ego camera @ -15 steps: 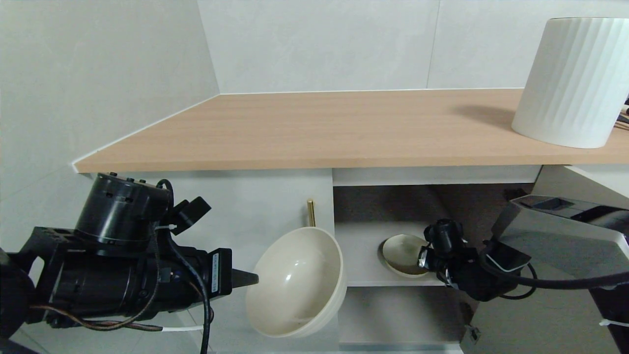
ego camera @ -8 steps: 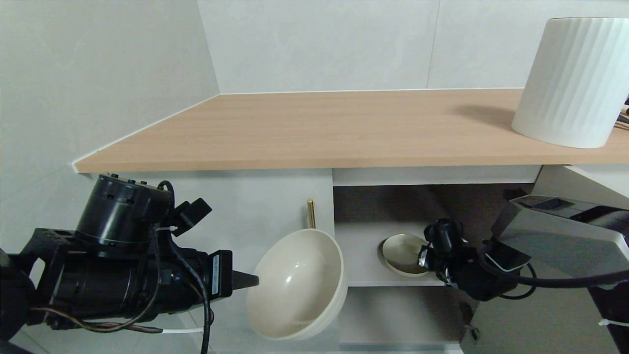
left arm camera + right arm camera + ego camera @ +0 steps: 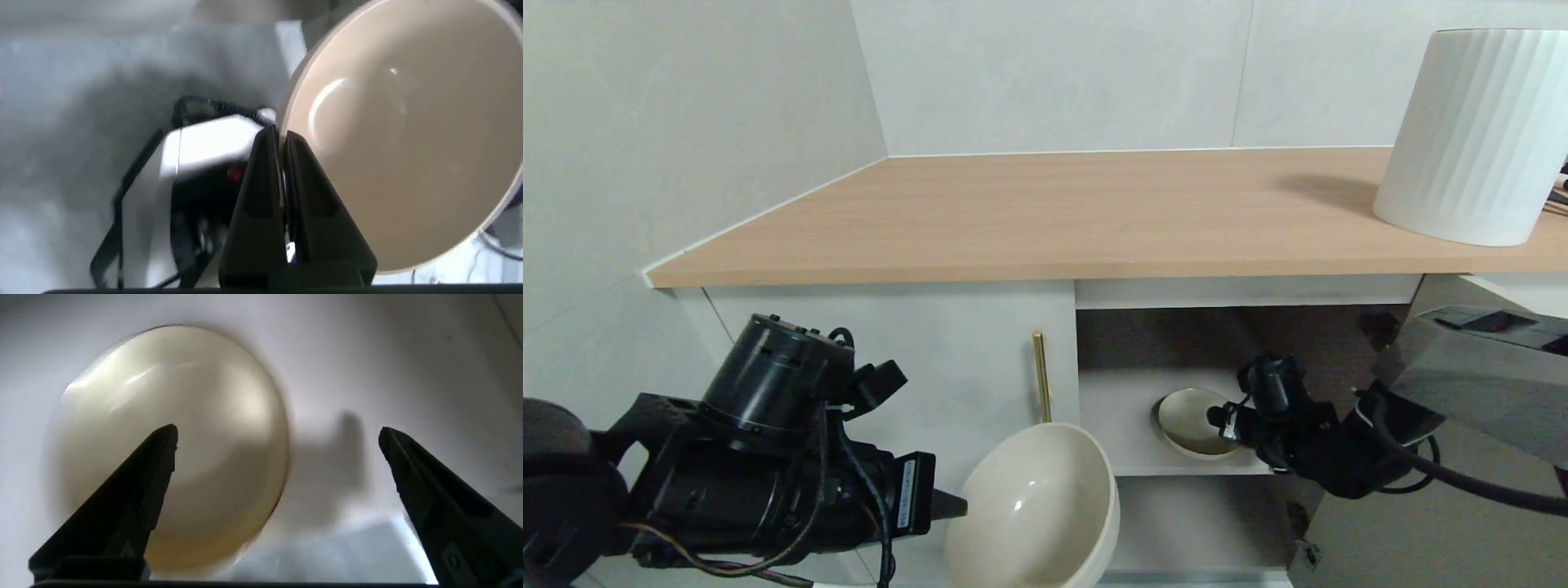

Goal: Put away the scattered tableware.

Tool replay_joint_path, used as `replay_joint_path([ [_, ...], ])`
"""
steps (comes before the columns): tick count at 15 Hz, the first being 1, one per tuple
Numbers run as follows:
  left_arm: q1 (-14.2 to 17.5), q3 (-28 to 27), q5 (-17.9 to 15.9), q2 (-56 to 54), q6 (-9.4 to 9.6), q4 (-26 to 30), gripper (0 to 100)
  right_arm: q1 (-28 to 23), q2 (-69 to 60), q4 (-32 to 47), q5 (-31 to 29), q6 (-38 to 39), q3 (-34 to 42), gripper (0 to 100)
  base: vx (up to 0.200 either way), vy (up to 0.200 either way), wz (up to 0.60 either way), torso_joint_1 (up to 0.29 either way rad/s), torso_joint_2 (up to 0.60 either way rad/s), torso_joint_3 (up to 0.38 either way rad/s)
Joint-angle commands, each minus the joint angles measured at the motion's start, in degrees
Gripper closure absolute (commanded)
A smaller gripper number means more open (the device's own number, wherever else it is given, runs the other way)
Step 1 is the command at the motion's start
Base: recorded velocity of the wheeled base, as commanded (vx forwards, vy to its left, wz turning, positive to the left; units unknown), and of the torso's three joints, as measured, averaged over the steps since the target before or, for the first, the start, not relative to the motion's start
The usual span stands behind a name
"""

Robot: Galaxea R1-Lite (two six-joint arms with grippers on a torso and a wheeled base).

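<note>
Dropped lower and rightward, the left gripper (image 3: 954, 508) pinches the rim of the big bowl (image 3: 1033, 510) beneath the matte wood-grain countertop (image 3: 1054, 212). That bowl is glossy, smooth cream, its bottom cut off. On the white shelf (image 3: 1119, 437) a small shallow dish (image 3: 1186, 418) lies, one edge hidden by the wide-spread right gripper (image 3: 1222, 418).

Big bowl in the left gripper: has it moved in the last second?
Yes. The big bowl, held by the left gripper, has dropped lower and slightly rightward, uncovering more of the gold door handle.
</note>
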Motion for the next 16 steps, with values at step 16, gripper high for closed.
replay_joint_path([
  [16,-13.3,-15.7,24.4,20.7,5.16,4.6,100,21.3,-31.1,24.7,14.4,-7.3,11.9,0,0.0,0.0,0.0,0.0,0.0,0.0],
])
